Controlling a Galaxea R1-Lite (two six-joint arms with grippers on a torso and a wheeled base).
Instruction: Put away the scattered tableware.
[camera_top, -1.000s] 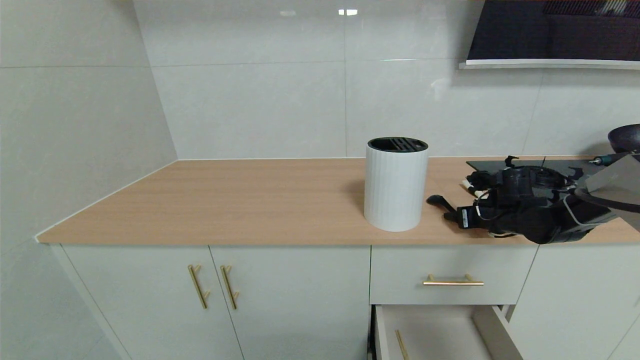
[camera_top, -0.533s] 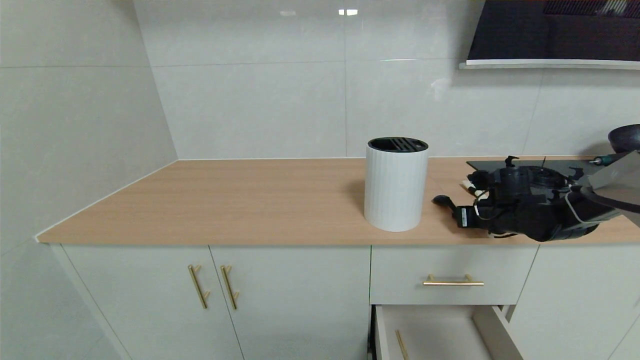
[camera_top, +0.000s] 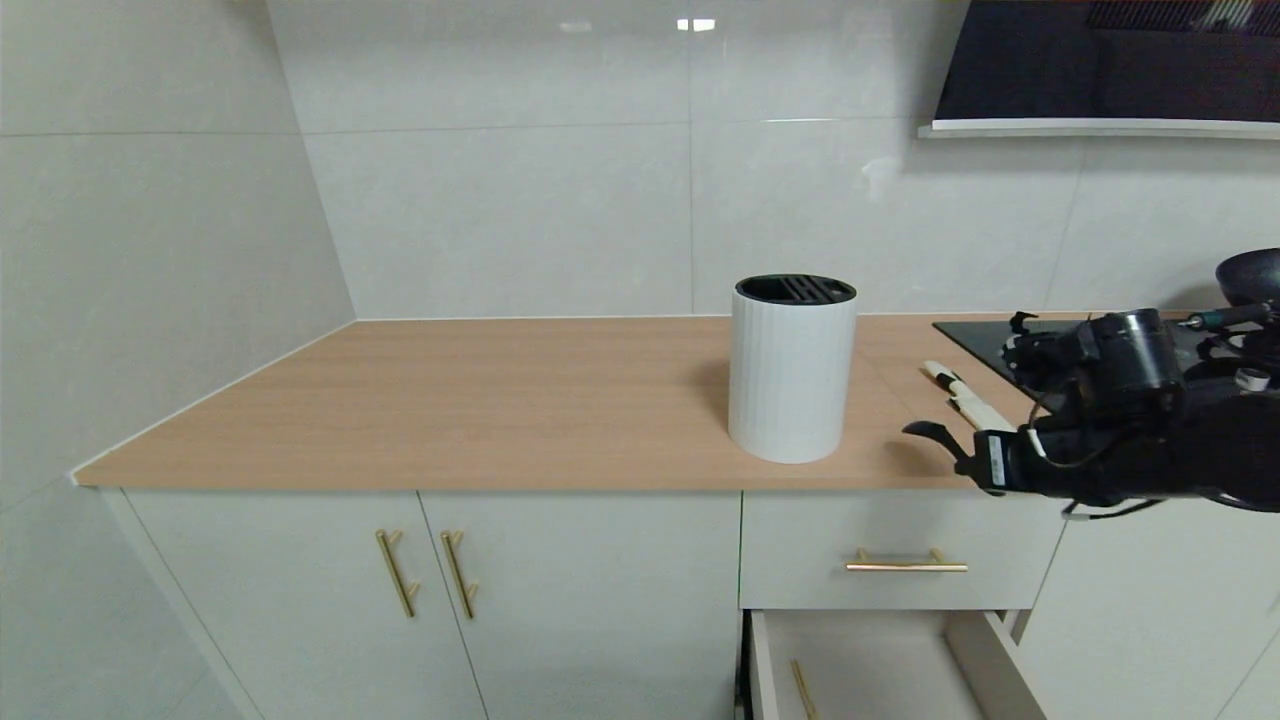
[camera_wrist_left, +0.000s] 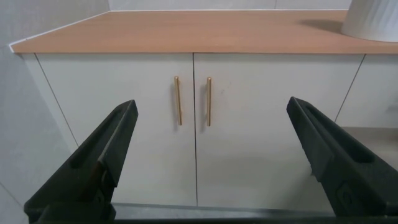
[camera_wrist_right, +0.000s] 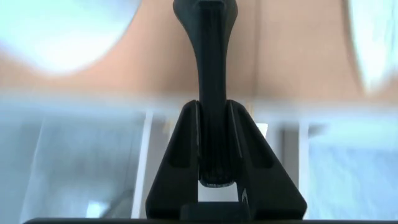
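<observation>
My right gripper (camera_top: 978, 457) hovers at the counter's front edge, right of the white ribbed utensil holder (camera_top: 792, 370). It is shut on a black utensil (camera_top: 935, 434) whose rounded end points left toward the holder. In the right wrist view the two fingers (camera_wrist_right: 180, 134) clamp the black utensil (camera_wrist_right: 210, 68) above the counter edge. A cream-handled knife (camera_top: 962, 396) lies on the counter behind the gripper. My left gripper (camera_wrist_left: 211, 112) is open, held low in front of the cabinet doors (camera_wrist_left: 193, 124).
A black hob (camera_top: 985, 336) and a dark pan (camera_top: 1250, 275) sit at the far right. Under the counter an upper drawer (camera_top: 905, 550) is closed and the lower drawer (camera_top: 870, 665) is pulled out. The wooden counter (camera_top: 450, 400) runs left to a wall corner.
My right gripper has moved right and toward the counter's front edge with the black utensil, uncovering the cream-handled knife. The holder has not moved.
</observation>
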